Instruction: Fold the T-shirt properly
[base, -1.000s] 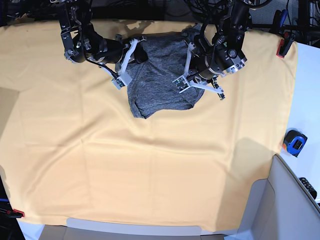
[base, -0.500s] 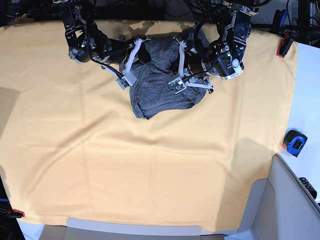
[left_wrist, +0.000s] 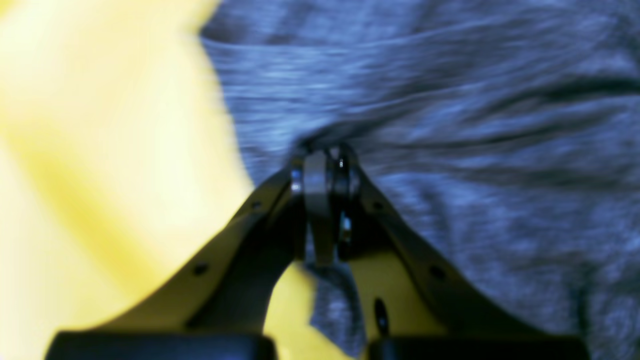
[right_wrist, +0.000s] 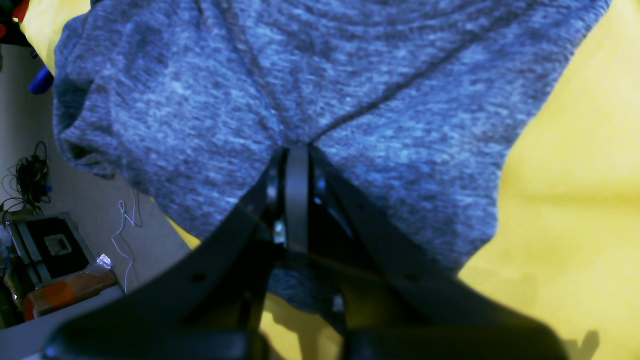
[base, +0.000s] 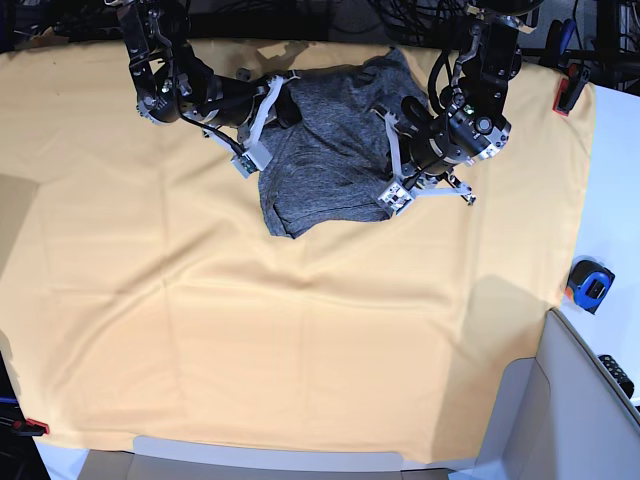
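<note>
Grey knit like this is going to be floppy and light, so the T-shirt (base: 325, 150) will sag and bunch wherever it isn't held, and I'd guess the safest places to take it are along a hem or seam edge rather than mid-panel, where you just pull up a tent of cloth. Going left to right in the base view: the right gripper (base: 252, 152) sits at the shirt's left edge, upper centre of the frame, and its wrist view shows the jaws pinched tight on a fold of the shirt (right_wrist: 320, 90), with creases fanning out from the pinch. Then the shirt itself, a crumpled dark heather lump near the top middle of the yellow-orange table cloth (base: 300, 340), roughly folded in on itself, with a rounded lower edge and no print I can see. I can't pick out the sleeves. On the right side of the lump, the left gripper (base: 395, 190) is also clamped shut on fabric; its wrist view is blurry, but you can see grey cloth (left_wrist: 450, 125) drawn into the closed tips (left_wrist: 325, 165) right beside the shirt's edge.
</note>
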